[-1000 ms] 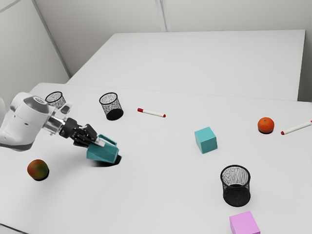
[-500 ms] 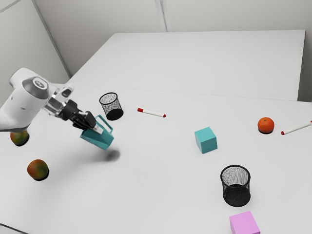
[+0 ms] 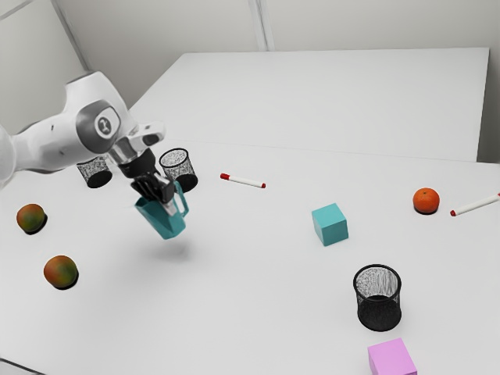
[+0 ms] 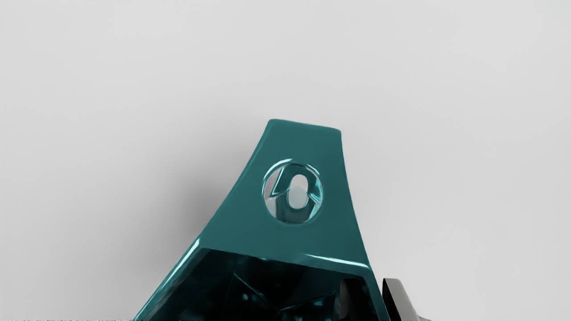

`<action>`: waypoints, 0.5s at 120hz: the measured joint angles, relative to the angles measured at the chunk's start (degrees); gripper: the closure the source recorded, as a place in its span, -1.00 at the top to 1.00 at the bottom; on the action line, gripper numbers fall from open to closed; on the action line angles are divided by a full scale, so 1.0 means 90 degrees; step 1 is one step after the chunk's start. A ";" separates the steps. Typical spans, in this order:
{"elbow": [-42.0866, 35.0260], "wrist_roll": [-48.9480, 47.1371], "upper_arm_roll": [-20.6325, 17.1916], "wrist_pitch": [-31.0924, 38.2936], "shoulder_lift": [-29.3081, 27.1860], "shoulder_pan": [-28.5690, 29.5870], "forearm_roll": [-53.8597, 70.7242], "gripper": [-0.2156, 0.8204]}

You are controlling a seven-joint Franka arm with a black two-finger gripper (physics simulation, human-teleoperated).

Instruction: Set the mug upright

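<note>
Nearest, toward the exterior view's right, a pink cube (image 3: 391, 360) sits on the white surface (image 3: 258, 312), with a black wire-mesh cup (image 3: 380, 298) just beyond it. A reddish-green mango (image 3: 61, 272) lies at the near left, and a teal cube (image 3: 330, 225) rests farther in, right of the middle.

Left of that cube, the teal faceted mug (image 3: 162, 223) hangs in the black two-finger hand (image 3: 169, 205), clear of the surface, its soft shadow apart beneath it. The hand is clamped on the mug's wall near the mouth: one finger (image 4: 400, 299) is outside, the other inside. What has just changed is the tilt: the mug lay on its side, then was lifted, and now its base has swung downward and its mouth upward as the wrist has turned. That looks like most of the righting, but it still leans, base toward the right. It likely needs a little more turning, then a level lowering; released at this slant, it could topple.

Farther back are an orange tangerine (image 3: 426, 200) at right and a red-capped white marker (image 3: 244, 181) near the middle.
</note>
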 joint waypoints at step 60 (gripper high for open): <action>-0.1003 -0.1990 -0.0268 0.1189 -0.0509 -0.0320 0.1567 -0.91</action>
